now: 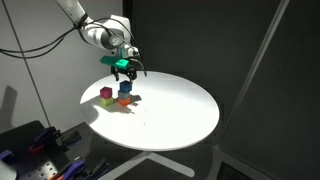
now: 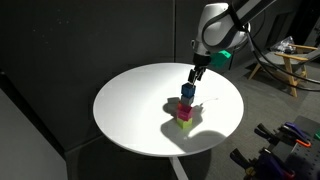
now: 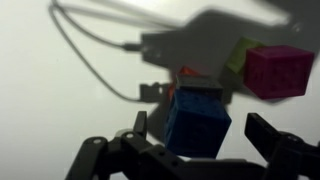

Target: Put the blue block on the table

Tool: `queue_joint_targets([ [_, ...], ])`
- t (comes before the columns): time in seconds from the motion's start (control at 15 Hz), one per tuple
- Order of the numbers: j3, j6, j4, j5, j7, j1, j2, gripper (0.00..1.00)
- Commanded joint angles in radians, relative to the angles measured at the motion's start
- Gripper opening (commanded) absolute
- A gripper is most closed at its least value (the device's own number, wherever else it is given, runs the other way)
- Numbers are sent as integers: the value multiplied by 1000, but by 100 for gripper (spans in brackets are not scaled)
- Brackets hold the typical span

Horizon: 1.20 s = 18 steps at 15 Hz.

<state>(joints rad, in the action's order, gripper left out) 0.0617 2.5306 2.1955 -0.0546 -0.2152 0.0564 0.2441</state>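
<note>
The blue block (image 3: 197,120) sits on top of a gray block on an orange block (image 3: 188,72); it shows in both exterior views (image 1: 126,87) (image 2: 187,92). My gripper (image 3: 200,132) is open, its fingers just above the blue block. In the exterior views the gripper (image 1: 124,72) (image 2: 192,78) hangs just above the stack. A magenta cube (image 3: 277,70) (image 1: 106,94) (image 2: 185,113) rests on a green block (image 3: 240,55) beside it. All stand on the round white table (image 1: 180,120) (image 2: 130,110).
Dark curtains surround the table. Tools and gear lie at the lower left in an exterior view (image 1: 40,150) and lower right in an exterior view (image 2: 285,150). A wooden chair (image 2: 290,60) stands behind the arm.
</note>
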Motion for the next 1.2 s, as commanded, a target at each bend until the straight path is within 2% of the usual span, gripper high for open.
queue_joint_targets([
  [0.0,12,-3,-2,5,3,-11,0,100],
  [1.13,1,3,-35,72,31,2,34,100],
])
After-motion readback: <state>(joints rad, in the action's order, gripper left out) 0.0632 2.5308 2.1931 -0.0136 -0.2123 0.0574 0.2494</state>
